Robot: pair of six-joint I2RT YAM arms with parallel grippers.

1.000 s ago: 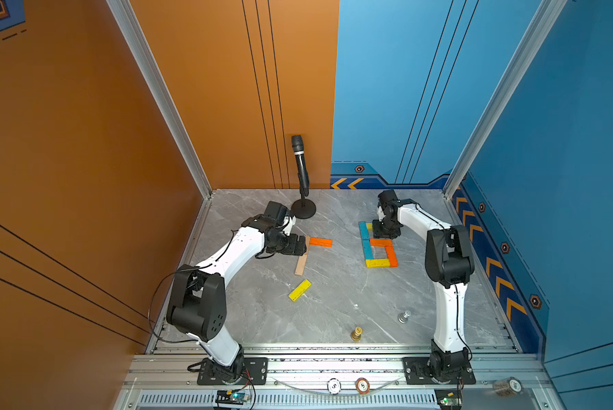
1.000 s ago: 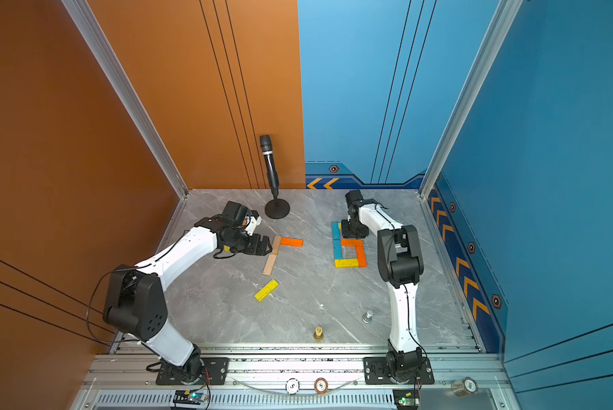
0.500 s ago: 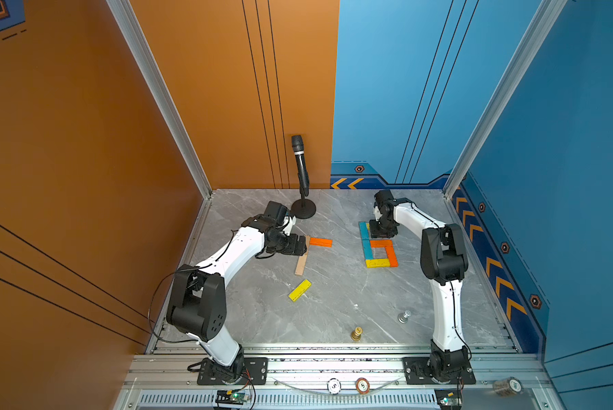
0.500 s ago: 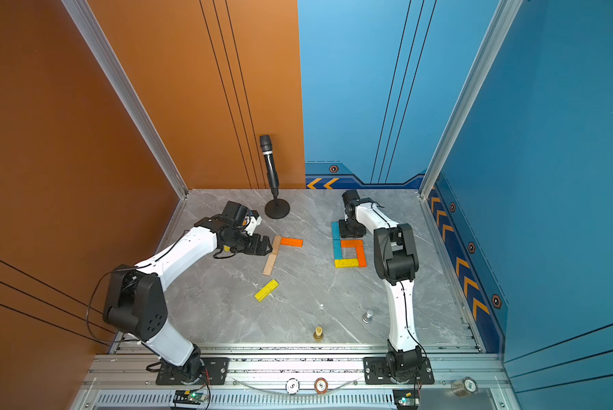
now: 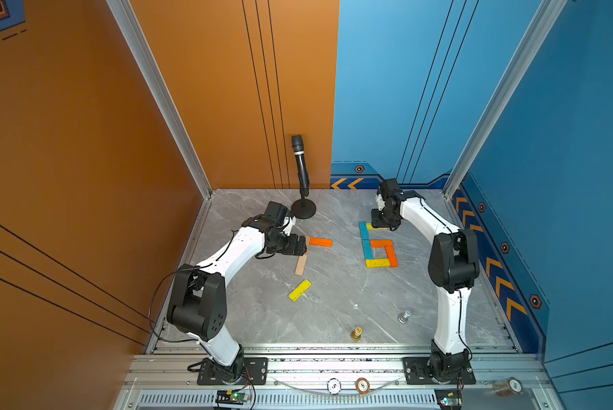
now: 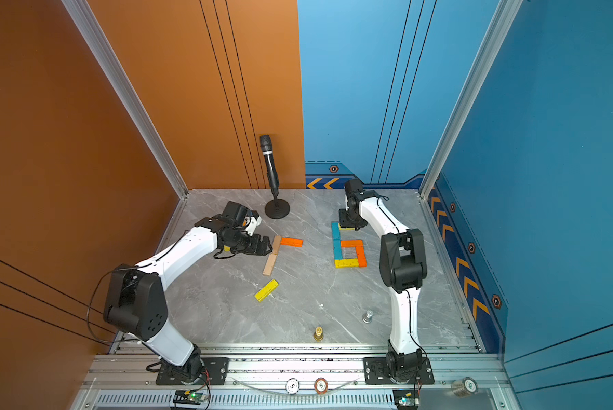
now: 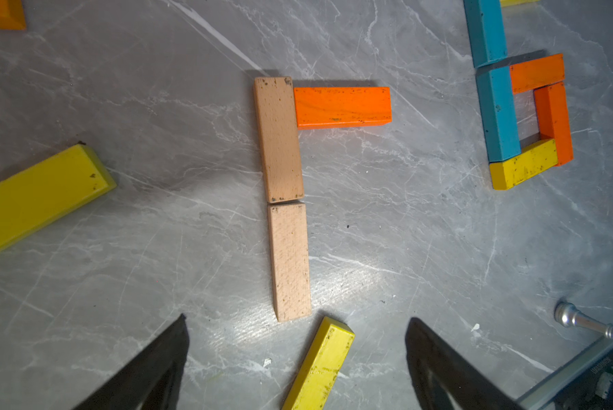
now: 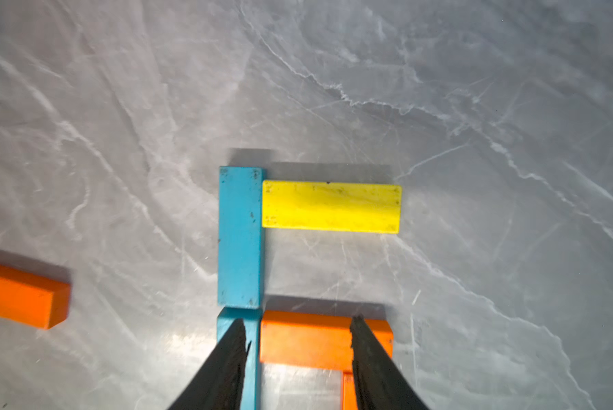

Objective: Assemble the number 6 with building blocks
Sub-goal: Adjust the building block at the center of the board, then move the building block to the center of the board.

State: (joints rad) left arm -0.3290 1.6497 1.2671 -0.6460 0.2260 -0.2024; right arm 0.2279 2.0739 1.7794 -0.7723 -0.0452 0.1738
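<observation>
Blue blocks (image 5: 365,241), orange blocks (image 5: 381,243) and a yellow block (image 5: 377,263) lie flat as a closed loop with a blue stem. Beside the stem's far end (image 8: 240,236) lies another yellow block (image 8: 331,207). My right gripper (image 5: 385,223) (image 8: 298,319) hovers over it, open, holding nothing. My left gripper (image 5: 299,245) (image 7: 296,317) stands wide open and empty by two tan blocks (image 7: 278,138) laid end to end, with an orange block (image 7: 342,106) against the far one. A loose yellow block (image 5: 299,290) lies nearer the front.
A microphone on a round stand (image 5: 302,177) is at the back centre. A gold chess piece (image 5: 356,333) and a silver one (image 5: 403,316) stand near the front edge. Another yellow block (image 7: 38,198) lies under the left arm. Walls close in on three sides.
The right arm's gripper rose but stayed over the yellow top block, jaws parting slightly. The left arm has not moved.
</observation>
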